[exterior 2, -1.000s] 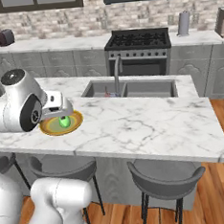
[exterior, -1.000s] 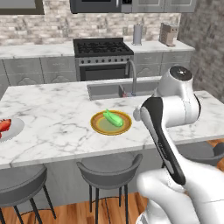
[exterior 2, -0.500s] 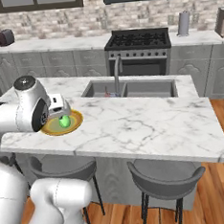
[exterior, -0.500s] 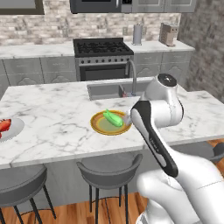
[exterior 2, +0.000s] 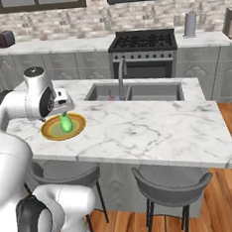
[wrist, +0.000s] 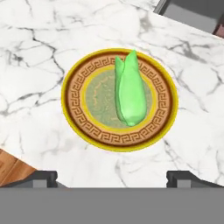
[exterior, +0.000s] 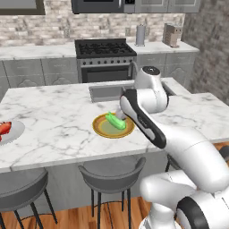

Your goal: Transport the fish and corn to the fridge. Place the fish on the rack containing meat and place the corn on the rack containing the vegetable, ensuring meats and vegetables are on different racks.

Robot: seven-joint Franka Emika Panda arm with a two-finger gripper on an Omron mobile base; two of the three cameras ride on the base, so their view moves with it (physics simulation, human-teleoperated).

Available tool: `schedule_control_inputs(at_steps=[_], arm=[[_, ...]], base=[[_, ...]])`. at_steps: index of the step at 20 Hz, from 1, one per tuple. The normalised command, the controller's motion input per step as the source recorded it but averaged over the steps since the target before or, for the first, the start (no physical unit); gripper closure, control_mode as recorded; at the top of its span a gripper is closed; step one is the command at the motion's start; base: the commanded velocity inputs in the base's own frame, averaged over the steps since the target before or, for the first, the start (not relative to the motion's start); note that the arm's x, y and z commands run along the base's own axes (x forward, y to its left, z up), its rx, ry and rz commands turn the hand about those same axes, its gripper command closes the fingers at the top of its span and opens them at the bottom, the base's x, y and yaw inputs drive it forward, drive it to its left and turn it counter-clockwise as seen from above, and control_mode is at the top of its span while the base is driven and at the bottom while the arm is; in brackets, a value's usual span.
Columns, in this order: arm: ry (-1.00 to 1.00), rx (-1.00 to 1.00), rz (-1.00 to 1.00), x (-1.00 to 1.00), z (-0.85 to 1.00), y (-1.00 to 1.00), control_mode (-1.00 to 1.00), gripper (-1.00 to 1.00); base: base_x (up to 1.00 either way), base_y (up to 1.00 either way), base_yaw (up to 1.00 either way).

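The island counter point(exterior: 58, 120) of white marble carries the work, one counter with a double sink point(exterior 2: 136, 92) set into its far side and one stove point(exterior: 105, 56) against the wall behind. The single white arm point(exterior: 143, 114) bends down over the counter, so the step in hand looks like the approach to the first pickup, with nothing carried to the fridge yet.

Three stools show under the counter edge across the base views. There are two plates. The gold-rimmed plate point(wrist: 78, 118) sits near the counter's front edge, and a pale plate point(exterior: 13, 132) lies at the far left edge in the left base view.

One corn point(wrist: 128, 94) lies across the gold-rimmed plate, its pointed end toward the sink side, resting inside the rim. One fish point(exterior: 3, 128) rests on the pale plate, well apart from the corn and partly cut off by the frame.

The gripper point(wrist: 112, 177) hangs above the plate, empty, its two tips spread wide with the corn ahead of them, not between them. My judgement is that the next move calls for lowering straight down, shifting forward so the tips straddle the cob across its narrow width, then closing on it
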Motion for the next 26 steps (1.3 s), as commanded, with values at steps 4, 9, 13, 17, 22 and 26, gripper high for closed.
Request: schedule_control_inputs(at_steps=[4,9,13,17,22,26], arm=[[0.00,0.00,0.00,0.47,-0.25,0.19,-1.00,-1.00],[0.00,0.00,0.00,0.43,-0.34,0.03,-1.00,-1.00],[0.00,0.00,0.00,0.44,-0.41,0.00,-1.00,-1.00],[0.00,0.00,-0.02,0.44,-0.31,0.00,-1.00,-1.00],[0.00,0.00,-0.01,0.44,-0.34,0.01,-1.00,-1.00],[0.02,0.00,0.00,0.13,-0.13,0.00,-1.00,-1.00]], base=[[0.00,0.00,0.00],[0.00,0.00,0.00],[0.00,0.00,0.00],[0.00,0.00,0.00],[0.00,0.00,0.00],[0.00,0.00,0.00]])
